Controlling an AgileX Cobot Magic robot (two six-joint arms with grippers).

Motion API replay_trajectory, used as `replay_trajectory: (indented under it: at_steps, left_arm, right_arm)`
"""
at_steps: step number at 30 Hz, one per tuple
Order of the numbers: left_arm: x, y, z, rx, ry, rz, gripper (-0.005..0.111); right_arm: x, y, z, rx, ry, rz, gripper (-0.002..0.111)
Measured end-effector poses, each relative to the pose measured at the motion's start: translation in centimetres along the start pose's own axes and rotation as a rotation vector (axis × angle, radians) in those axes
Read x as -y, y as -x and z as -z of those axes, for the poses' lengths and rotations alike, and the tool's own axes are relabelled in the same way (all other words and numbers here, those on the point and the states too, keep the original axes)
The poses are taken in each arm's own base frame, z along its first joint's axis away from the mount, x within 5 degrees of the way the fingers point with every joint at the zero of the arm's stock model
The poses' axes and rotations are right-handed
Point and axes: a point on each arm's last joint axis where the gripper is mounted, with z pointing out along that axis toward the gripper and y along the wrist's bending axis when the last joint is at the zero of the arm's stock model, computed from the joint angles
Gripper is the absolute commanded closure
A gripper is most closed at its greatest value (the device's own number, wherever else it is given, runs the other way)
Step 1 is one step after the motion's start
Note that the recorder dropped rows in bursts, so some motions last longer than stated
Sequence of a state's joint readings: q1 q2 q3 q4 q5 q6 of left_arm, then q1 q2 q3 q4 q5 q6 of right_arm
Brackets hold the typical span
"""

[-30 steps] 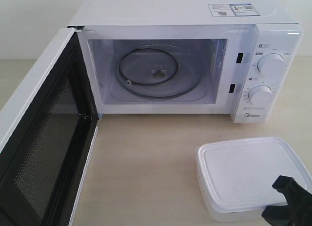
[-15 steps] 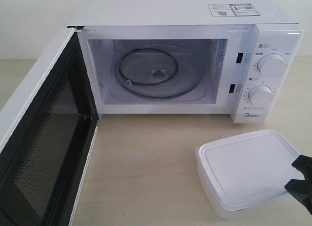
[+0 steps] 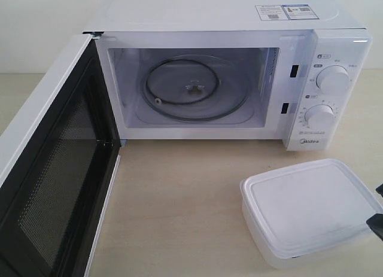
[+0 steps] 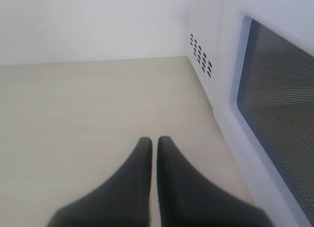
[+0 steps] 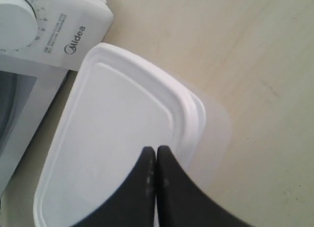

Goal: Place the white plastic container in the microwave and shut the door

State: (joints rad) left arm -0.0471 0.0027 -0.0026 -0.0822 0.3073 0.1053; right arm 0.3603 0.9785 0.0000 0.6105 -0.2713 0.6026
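Right gripper point(image 5: 156, 149), jaws together, above the white plastic container point(image 5: 117, 138): translucent, round-cornered, flat-lidded.

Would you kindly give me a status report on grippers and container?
Left gripper shut, empty, outside the door. Right gripper shut, by the white plastic container edge, not gripping. Container on table before microwave, lid on. Door open, nothing in the way.

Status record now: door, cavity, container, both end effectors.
door: open, swung left
microwave: cavity holds only the glass turntable
white plastic container: lidded, on the table before the dial panel
left end effector: shut, empty, beside the door's outer face
right end effector: shut, tips above the container; contact unclear
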Motion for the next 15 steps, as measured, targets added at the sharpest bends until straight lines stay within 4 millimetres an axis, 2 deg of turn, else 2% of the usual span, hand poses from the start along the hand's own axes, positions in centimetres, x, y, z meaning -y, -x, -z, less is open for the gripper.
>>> replay_trajectory:
  at_steps: [4, 15]
  left_arm:
    - [0.0, 0.0, 0.0, 0.0, 0.0, 0.0, 0.102]
    - [0.0, 0.0, 0.0, 0.0, 0.0, 0.0, 0.102]
  right_arm:
    - [0.2, 0.1, 0.0, 0.009, -0.018, 0.027, 0.108]
    - [1.0, -1.3, 0.1, -0.152, -0.092, 0.216, 0.108]
